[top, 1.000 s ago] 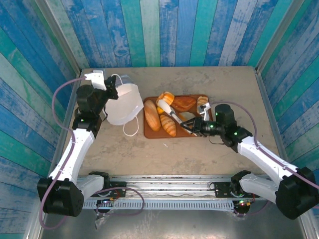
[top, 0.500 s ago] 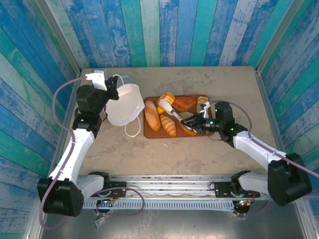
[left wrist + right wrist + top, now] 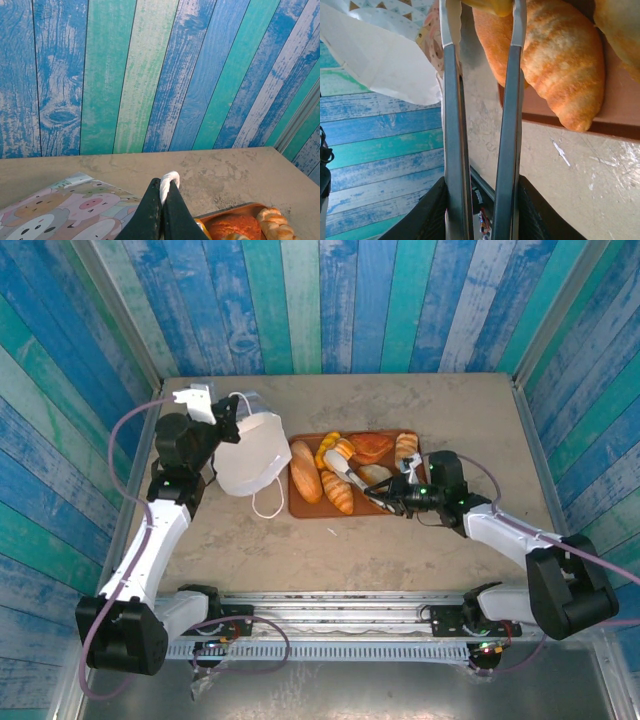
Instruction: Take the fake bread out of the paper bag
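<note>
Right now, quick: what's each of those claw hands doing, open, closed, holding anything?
Left gripper: closed on the paper bag's white cord handle.
Right gripper: closed on metal tongs, their tips around a piece of fake bread.

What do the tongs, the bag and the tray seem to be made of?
The tongs: probably metal, brushed silver-grey with a dull sheen. The paper bag: matte white paper, creased, with printed sides and a twisted cord handle. The tray: smooth, reddish-brown; plastic or wood, I cannot tell.
</note>
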You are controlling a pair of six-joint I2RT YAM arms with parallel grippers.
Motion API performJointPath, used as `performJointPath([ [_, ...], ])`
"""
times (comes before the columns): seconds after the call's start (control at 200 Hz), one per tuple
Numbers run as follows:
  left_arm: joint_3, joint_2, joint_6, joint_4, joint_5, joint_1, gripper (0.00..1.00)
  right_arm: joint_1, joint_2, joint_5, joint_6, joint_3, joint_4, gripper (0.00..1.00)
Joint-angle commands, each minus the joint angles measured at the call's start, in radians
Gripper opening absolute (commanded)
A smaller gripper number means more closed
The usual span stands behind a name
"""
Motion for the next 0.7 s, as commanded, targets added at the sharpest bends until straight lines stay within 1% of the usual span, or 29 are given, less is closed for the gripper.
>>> performJointPath([
  [0.0, -0.012, -0.003, -0.009, 0.034, 0.018, 0.005, 0.0, -0.009, 0.003, -0.017, 0.0, -0.01, 0.044, 0.15],
  [0.095, -0.012, 0.001, -0.009, 0.034, 0.019, 0.005, 0.0, -0.011, 0.015, -0.016, 0.001, -0.013, 0.043, 0.17],
  [0.205, -0.01, 0.005, -0.012, 0.036, 0.026, 0.005, 0.0, -0.012, 0.013, -0.01, 0.002, -0.012, 0.023, 0.23],
  [0.326, -0.012, 0.003, -0.012, 0.037, 0.029, 0.005, 0.0, -0.012, -0.011, 0.0, -0.008, -0.012, -0.025, 0.31],
  [0.421, -0.012, 0.0, -0.012, 0.04, 0.027, 0.005, 0.0, -0.013, -0.039, 0.016, -0.02, -0.01, -0.072, 0.34],
  [0.591, -0.009, 0.0, -0.019, 0.05, 0.033, 0.005, 0.0, -0.015, -0.07, 0.034, -0.025, -0.012, -0.121, 0.44],
  [0.696, -0.008, 0.001, -0.019, 0.05, 0.033, 0.005, 0.0, -0.018, -0.081, 0.043, -0.034, -0.009, -0.15, 0.45],
])
